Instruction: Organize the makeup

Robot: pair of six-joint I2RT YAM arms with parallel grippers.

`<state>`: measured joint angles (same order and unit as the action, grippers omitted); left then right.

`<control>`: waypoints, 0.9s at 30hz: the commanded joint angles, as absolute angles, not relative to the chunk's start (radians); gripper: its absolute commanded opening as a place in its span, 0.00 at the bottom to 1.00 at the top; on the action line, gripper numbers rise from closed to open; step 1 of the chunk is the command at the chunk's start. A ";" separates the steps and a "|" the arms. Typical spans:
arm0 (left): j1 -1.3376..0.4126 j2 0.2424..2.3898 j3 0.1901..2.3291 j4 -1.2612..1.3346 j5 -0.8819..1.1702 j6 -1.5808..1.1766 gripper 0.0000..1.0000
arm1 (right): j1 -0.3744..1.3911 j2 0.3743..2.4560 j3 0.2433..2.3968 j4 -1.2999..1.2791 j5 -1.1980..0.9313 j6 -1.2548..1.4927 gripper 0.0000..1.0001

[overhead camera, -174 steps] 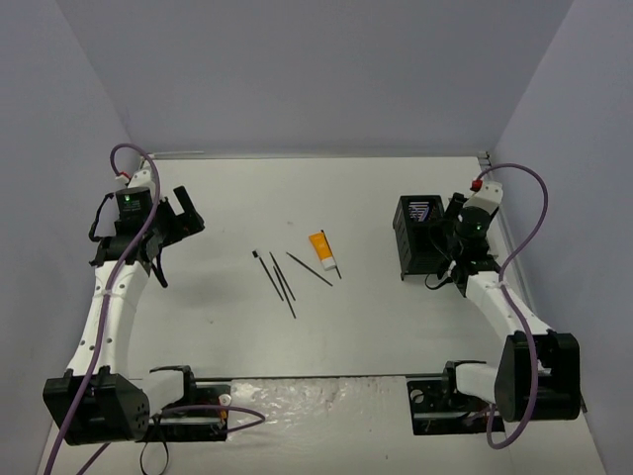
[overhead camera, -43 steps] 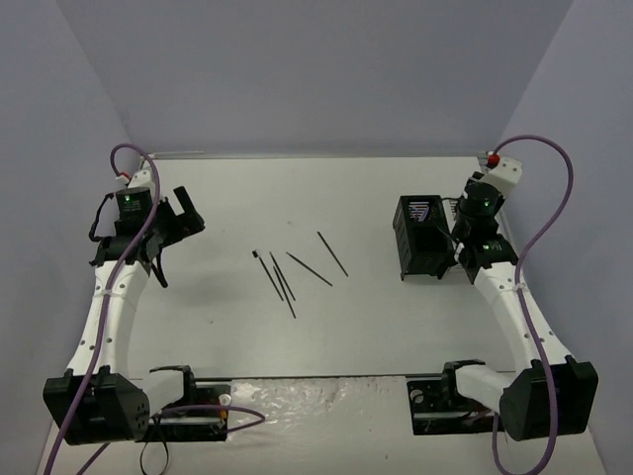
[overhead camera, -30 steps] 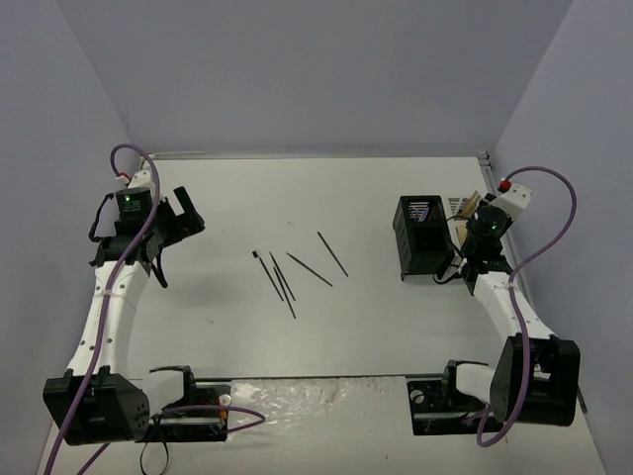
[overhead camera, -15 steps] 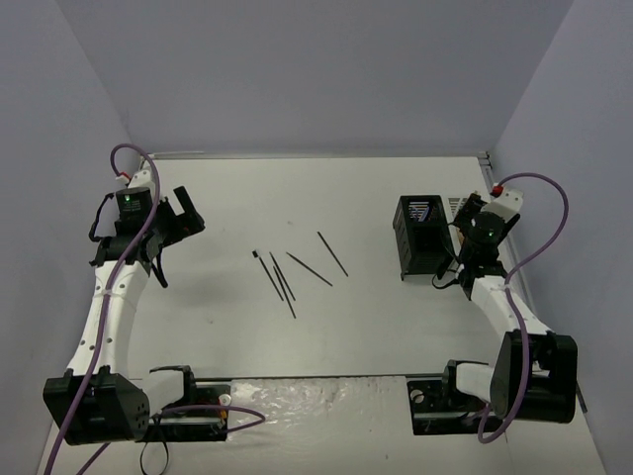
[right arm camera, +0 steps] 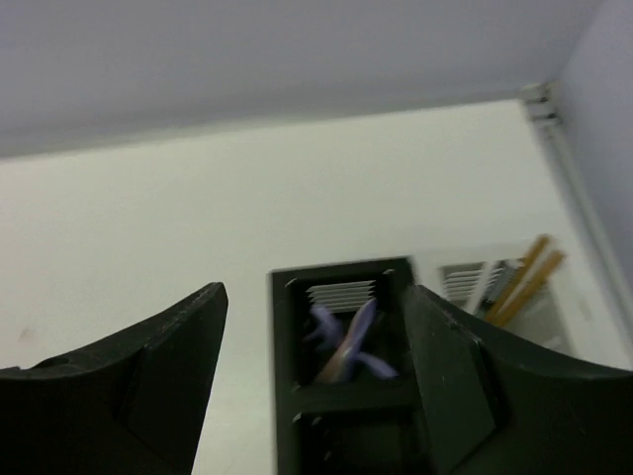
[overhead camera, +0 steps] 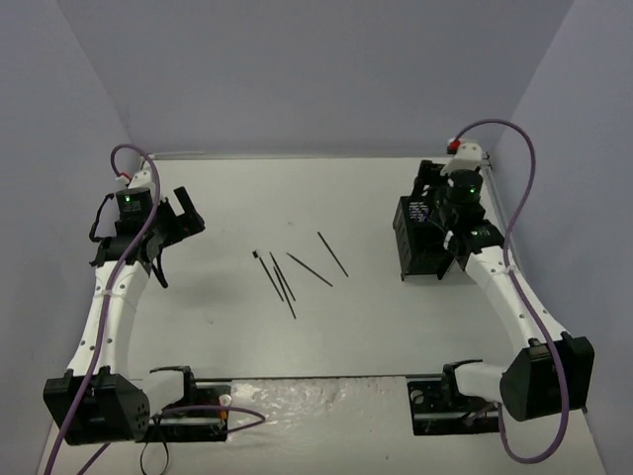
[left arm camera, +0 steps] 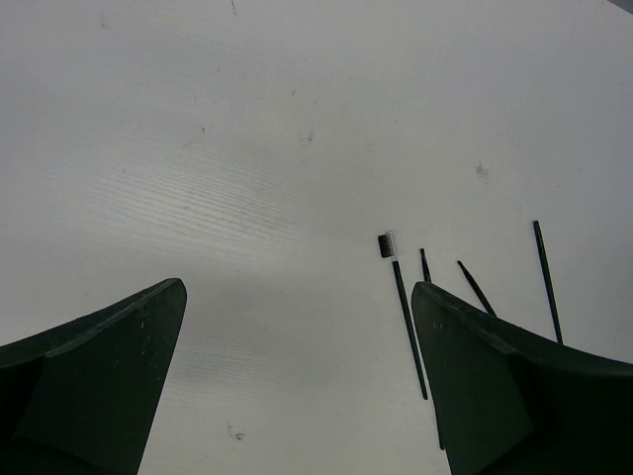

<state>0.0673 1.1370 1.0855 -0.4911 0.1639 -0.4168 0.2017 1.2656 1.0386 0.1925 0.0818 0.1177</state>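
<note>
Several thin black pencils (overhead camera: 309, 268) lie loose at mid-table, one with a small black brush head (left arm camera: 387, 243). My left gripper (overhead camera: 188, 213) (left arm camera: 297, 292) hovers open at the far left, well short of them, nothing between its fingers. My right gripper (overhead camera: 427, 190) (right arm camera: 315, 292) hangs open and empty over the back of the black mesh holder (overhead camera: 420, 247) (right arm camera: 341, 406). A lavender scissor-like tool (right arm camera: 346, 336) stands inside one of the holder's compartments. Beige wooden sticks (right arm camera: 524, 282) stand in the white compartment (right arm camera: 465, 282) beside it.
Grey-lilac walls close the table on the left, back and right. The right wall runs close behind the holder. Both arm bases sit at the near edge, with purple cables (overhead camera: 524, 168) looping over the arms.
My right gripper swung from the right side of the holder to over its back and opened. The orange-and-white tube seen on the table earlier is gone from there. The left arm is unmoved.
</note>
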 commanded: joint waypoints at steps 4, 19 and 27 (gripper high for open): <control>0.075 1.124 1.121 -0.454 0.158 -0.419 0.97 | 0.489 1.595 1.310 -0.149 0.089 0.122 0.63; 0.075 1.137 1.120 -0.455 0.153 -0.419 0.97 | 0.595 2.074 1.601 -0.292 0.021 0.077 0.43; 0.075 1.143 1.121 -0.456 0.156 -0.420 0.97 | 0.605 2.149 1.649 -0.306 0.011 0.062 0.37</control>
